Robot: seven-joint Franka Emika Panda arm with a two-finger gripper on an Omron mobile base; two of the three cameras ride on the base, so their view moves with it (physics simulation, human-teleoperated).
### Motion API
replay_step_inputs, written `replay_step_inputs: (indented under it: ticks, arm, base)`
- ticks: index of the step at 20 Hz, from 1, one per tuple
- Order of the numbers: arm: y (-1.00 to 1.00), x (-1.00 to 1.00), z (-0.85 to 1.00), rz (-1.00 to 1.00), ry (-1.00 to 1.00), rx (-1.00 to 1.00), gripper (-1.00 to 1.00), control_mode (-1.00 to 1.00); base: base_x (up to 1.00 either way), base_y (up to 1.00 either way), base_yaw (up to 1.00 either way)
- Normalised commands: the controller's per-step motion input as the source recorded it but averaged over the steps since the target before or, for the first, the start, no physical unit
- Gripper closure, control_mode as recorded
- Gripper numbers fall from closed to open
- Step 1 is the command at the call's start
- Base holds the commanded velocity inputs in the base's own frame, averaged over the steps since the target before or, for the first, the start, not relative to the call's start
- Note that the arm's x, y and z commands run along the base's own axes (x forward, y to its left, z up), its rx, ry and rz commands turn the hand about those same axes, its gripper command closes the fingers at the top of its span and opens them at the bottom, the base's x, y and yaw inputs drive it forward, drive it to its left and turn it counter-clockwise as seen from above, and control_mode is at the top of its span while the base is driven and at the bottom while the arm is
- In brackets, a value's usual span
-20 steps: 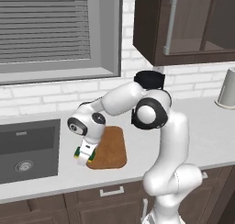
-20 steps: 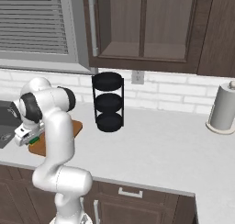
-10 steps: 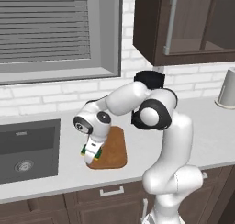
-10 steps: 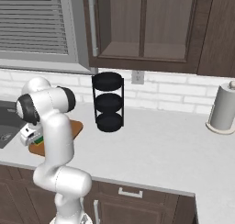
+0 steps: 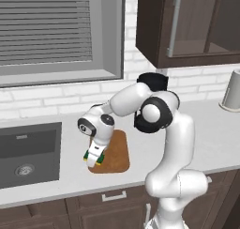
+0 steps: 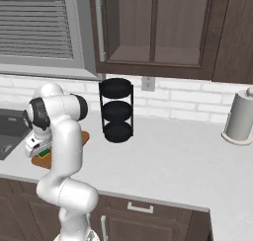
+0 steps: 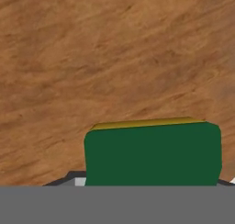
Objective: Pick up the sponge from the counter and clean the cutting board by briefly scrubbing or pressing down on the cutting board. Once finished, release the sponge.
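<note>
The brown wooden cutting board (image 5: pixel 118 148) lies on the light counter (image 5: pixel 206 134), just right of the sink. My gripper (image 5: pixel 93 157) points down over the board's front left corner and is shut on the sponge (image 5: pixel 96 159), green side up over yellow. The sponge rests on or just above the wood. In the hand view the sponge (image 7: pixel 153 154) fills the lower middle, with the cutting board (image 7: pixel 114 58) grain close behind it. From the right base view the sponge (image 6: pixel 44 152) shows under the hand, at the cutting board (image 6: pixel 85 136) edge.
A dark sink basin (image 5: pixel 28 153) is set into the counter left of the board. A black three-tier rack (image 6: pixel 116 110) stands right of the board by the wall. A paper towel roll (image 6: pixel 239 119) stands far right. Dark wall cabinets hang overhead.
The hand has slid a little to the right over the board's front left corner, carrying the sponge with it. The grip has stayed the same.
</note>
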Motion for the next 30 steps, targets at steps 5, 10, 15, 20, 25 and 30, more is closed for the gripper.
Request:
replay_step_inputs:
  ticks: [5,10,15,20,25,30]
  arm:
    - [-0.66,0.73,0.10,-0.07,0.95,-0.42,1.00,-1.00]
    - [-1.00,0.35,0.99,-0.01,0.66,-0.21,1.00,-1.00]
    - [-1.00,0.37,1.00,-0.06,0.48,-0.08,1.00,-1.00]
    - [-1.00,0.41,0.88,-0.16,0.19,0.00,1.00,-1.00]
    - [-0.86,0.51,-0.57,-0.41,0.14,0.00,1.00,-1.00]
    - [-0.66,0.75,-0.98,-0.34,0.23,0.00,1.00,-1.00]
  base:
    - [0.00,0.00,0.00]
    - [0.00,0.00,0.00]
    - [0.00,0.00,0.00]
    - [0.00,0.00,0.00]
    - [0.00,0.00,0.00]
    - [0.00,0.00,0.00]
